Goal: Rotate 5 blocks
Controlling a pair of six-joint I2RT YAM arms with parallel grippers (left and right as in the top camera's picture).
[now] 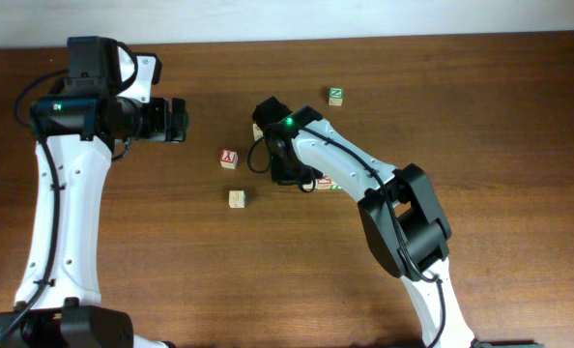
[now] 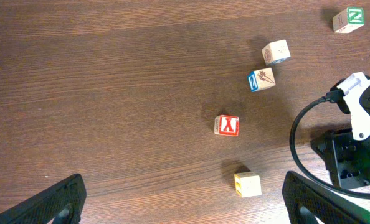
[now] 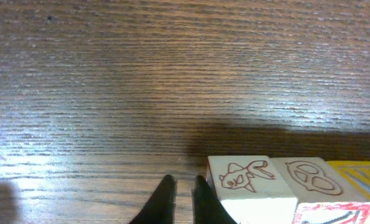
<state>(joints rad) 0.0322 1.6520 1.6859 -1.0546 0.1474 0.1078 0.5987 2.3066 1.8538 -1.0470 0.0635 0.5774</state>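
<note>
With the right hand [image 3: 179,199] narrow and empty, tips just left of the pale wooden cube with a red animal drawing [image 3: 247,178], push its corner slowly, sparing the red-drawn cube [image 3: 306,177] apparently touching it. Farther off: red-Y wooden cube [image 1: 229,158]; left hand [image 2: 185,202] wide, empty.

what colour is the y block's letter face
Red, white letter; the Y block shows best in the left wrist view.

L gripper [image 2: 184,186] spread wide, arm stretched fwd; R gripper [image 3: 184,198] nearly closed, empty, elbow bent.
</note>
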